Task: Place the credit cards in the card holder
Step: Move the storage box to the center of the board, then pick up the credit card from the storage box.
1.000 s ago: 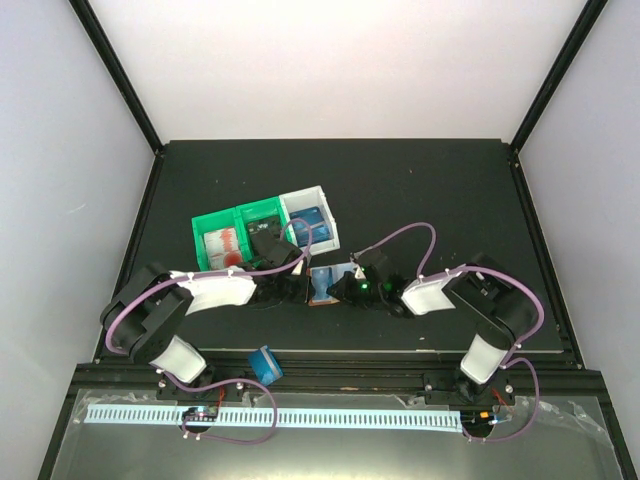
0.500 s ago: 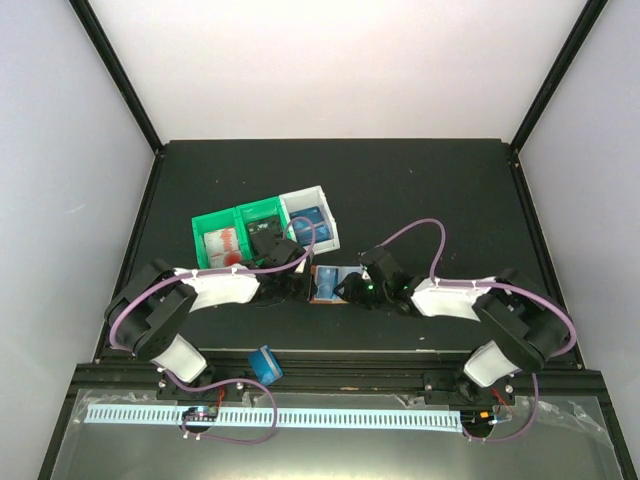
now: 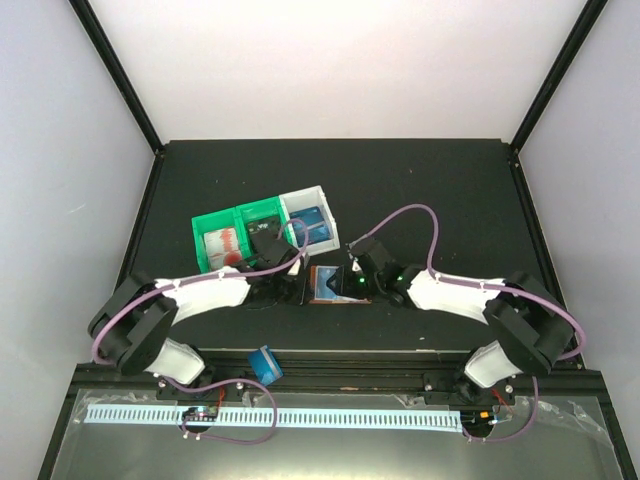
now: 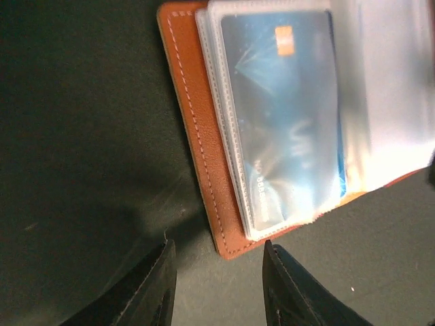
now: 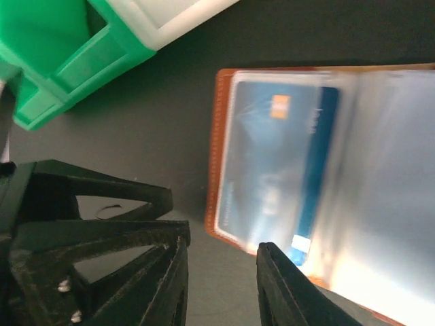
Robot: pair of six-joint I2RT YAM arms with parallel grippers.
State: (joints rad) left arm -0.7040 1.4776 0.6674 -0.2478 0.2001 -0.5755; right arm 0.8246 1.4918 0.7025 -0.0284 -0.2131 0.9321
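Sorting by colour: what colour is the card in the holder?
The card is blue, clearest in left wrist view.

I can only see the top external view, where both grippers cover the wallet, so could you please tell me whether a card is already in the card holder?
Observer: Yes. The left wrist view shows a blue card inside a clear pocket of the open card holder.
Operator: Thank you. Is the left gripper holding anything?
Observer: No. The left gripper is open and empty. The holder's near corner shows between its fingertips, but I cannot tell whether they touch it.
Operator: And the right gripper, please?
Observer: The right gripper is also open, with nothing between its fingers, and it is close to the holder's edge.
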